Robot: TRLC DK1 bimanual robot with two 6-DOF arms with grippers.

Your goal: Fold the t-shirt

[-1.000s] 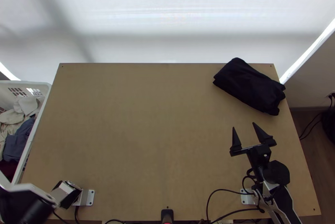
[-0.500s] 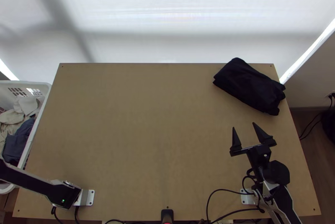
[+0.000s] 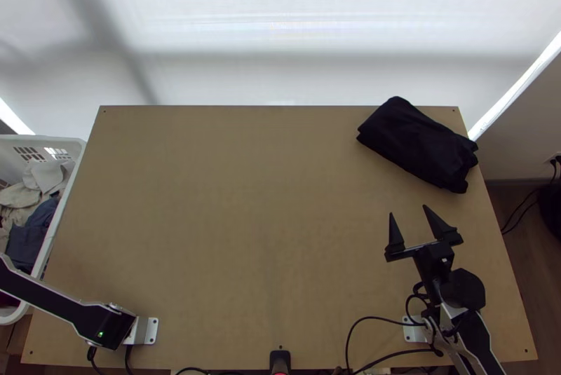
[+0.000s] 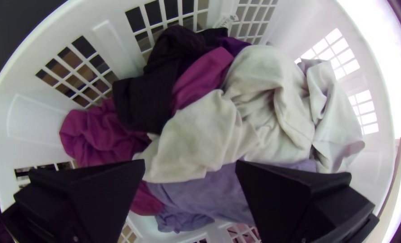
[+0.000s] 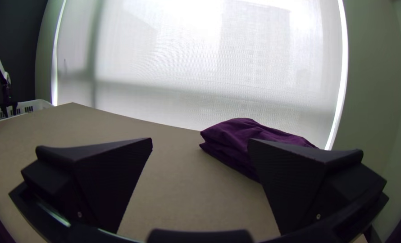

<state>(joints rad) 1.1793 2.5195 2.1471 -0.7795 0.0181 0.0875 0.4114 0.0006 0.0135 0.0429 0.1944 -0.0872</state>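
Laundry basket [image 3: 70, 142] sits below left gripper [image 4: 190, 164], folded dark cloth [image 3: 419, 145] and right gripper [image 3: 408, 210] well apart from it, both grippers' jaws spread.

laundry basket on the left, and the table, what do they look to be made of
The basket looks like glossy white moulded plastic, going by its smooth walls with gridded openings. The table seems to be a flat, matte tan wood board, perhaps MDF, since it looks even and shows no clear grain.
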